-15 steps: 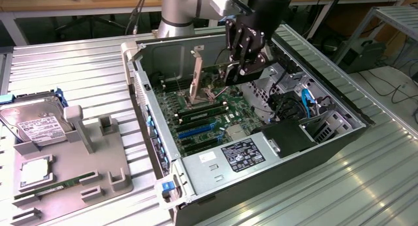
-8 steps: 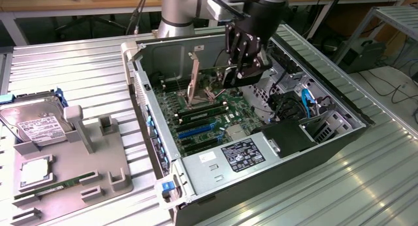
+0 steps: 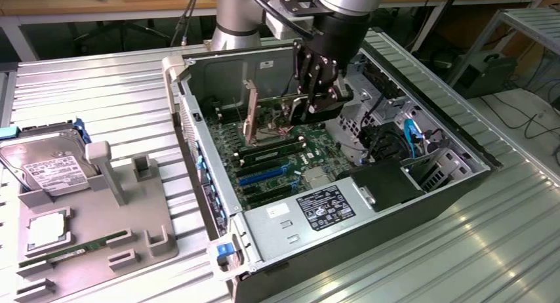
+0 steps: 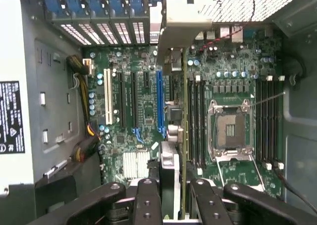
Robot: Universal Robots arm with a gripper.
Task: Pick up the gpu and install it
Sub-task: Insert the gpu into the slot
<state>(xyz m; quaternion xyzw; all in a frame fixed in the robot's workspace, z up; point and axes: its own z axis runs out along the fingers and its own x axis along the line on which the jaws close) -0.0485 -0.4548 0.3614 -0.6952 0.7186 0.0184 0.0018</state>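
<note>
Install step, pick done - we see the gripper (image 3: 317, 108) clamped on the gpu (image 4: 173, 61), which stands on edge inside the open case (image 3: 455, 185), over the motherboard (image 4: 133, 131) and just beside the blue slot (image 4: 159, 98). We can't tell if it's seated. Seating, we judge, calls for the card edge square over the slot and the bracket at the rear openings - then a straight press.
</note>
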